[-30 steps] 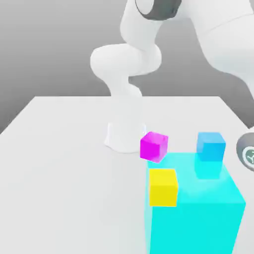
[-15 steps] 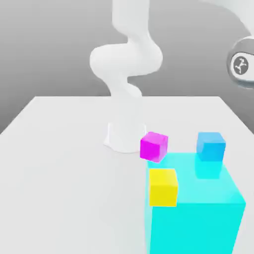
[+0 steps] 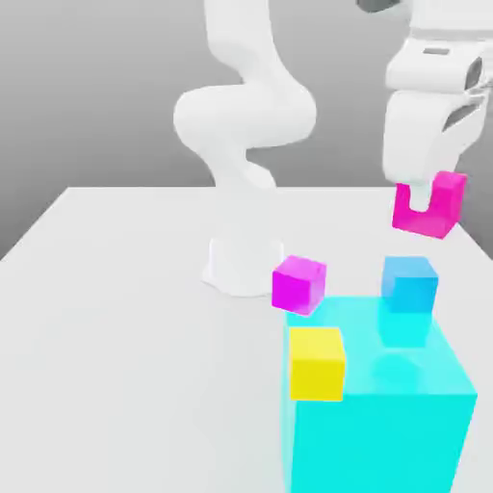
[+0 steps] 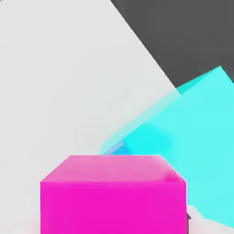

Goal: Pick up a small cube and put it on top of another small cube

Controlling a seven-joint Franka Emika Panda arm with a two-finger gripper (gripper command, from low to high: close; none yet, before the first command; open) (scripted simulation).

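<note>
Four small cubes and one large block are on record. The white two-finger gripper (image 3: 421, 197) hangs from the white robot arm (image 3: 246, 116) at the exterior view's upper right, clamped on the small reddish-pink magenta cube (image 3: 432, 205) — one white finger (image 3: 418, 193) crosses the cube's near face, and the cube is held in the air, well above the flat white table (image 3: 116, 318). In the hand view the same held cube (image 4: 113, 194) sits at the near edge, with the table (image 4: 68, 77) and the big block (image 4: 192, 137) beyond it. Below the held cube, in the exterior view, the small blue cube (image 3: 409, 283) rests on top of the large translucent cyan block (image 3: 380, 409), at its far right corner. The small yellow cube (image 3: 317, 363) lies against the block's front left upper corner as seen. The more purplish magenta cube (image 3: 298, 284) sits on top of the block, at its far left corner, near the arm's round white base (image 3: 236, 265). The held cube touches none of the other cubes — it stands apart from all of them.
</note>
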